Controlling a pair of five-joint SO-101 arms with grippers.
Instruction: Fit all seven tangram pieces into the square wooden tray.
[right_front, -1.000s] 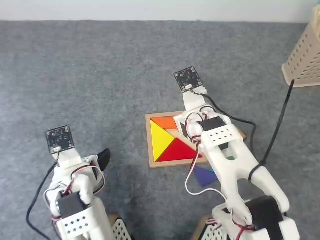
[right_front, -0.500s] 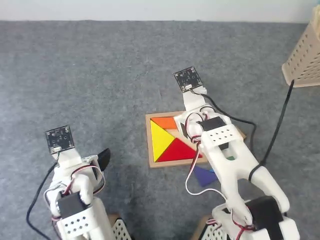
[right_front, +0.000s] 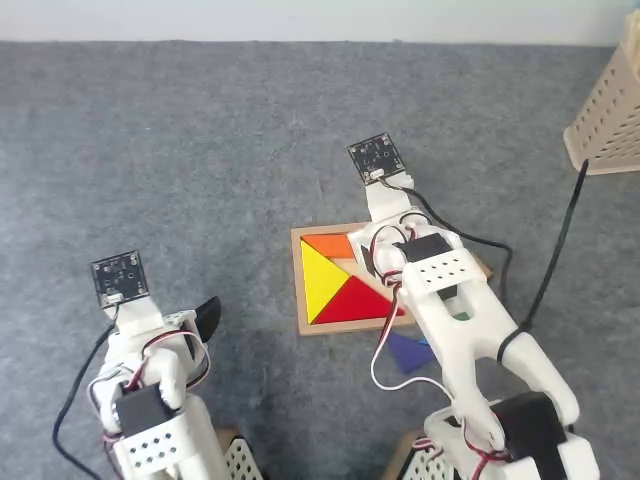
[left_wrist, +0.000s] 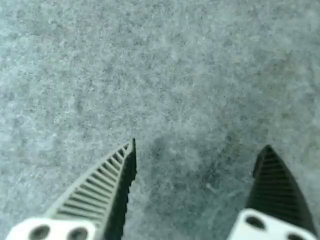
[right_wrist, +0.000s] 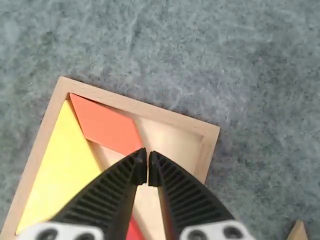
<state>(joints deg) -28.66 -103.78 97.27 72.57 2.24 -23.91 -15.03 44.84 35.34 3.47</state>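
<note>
Square wooden tray (right_wrist: 210, 138) part-filled, your right end effector (right_wrist: 147, 165) poised over it.

Its tips are pressed together on nothing, right at the orange parallelogram's (right_wrist: 105, 127) edge, beside the yellow triangle (right_wrist: 60, 165). Drop lower and you may shove that piece askew or slide the tray. The purple piece (right_front: 408, 352) lies outside on the carpet. Your left end effector (left_wrist: 200, 145) hangs spread apart over bare carpet.

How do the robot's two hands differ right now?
The left hand is open, fingers spread wide; the right hand is shut, tips together. The left hand hangs over bare grey carpet; the right hand is over the wooden tray, tips near the orange piece. Both have black ridged fingers and hold nothing.
</note>
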